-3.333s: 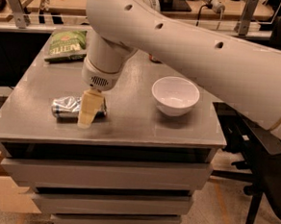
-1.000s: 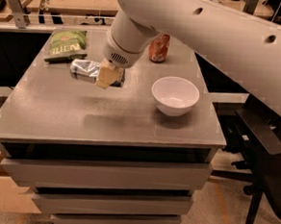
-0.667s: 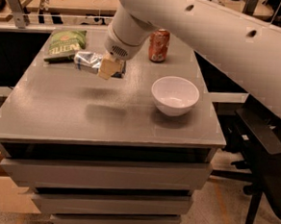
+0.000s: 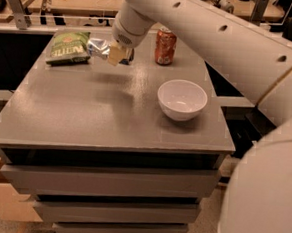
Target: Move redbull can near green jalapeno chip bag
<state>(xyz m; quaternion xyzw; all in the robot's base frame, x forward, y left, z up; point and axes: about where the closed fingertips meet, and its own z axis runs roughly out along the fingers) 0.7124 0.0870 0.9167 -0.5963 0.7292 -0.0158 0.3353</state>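
Note:
The redbull can [image 4: 97,48], silver and crinkled, lies sideways in my gripper [image 4: 119,54], which is shut on it and holds it above the table's far left part. The green jalapeno chip bag [image 4: 69,46] lies flat at the far left corner of the grey table [image 4: 111,111]. The can's left end is right beside the bag's right edge. My white arm reaches in from the upper right.
An orange-red soda can [image 4: 165,46] stands upright at the back of the table, right of the gripper. A white bowl [image 4: 182,99] sits right of centre. A workbench with clutter runs behind the table.
My gripper has carried the redbull can from the table's front left up and back toward the chip bag, and in the last second a little farther back.

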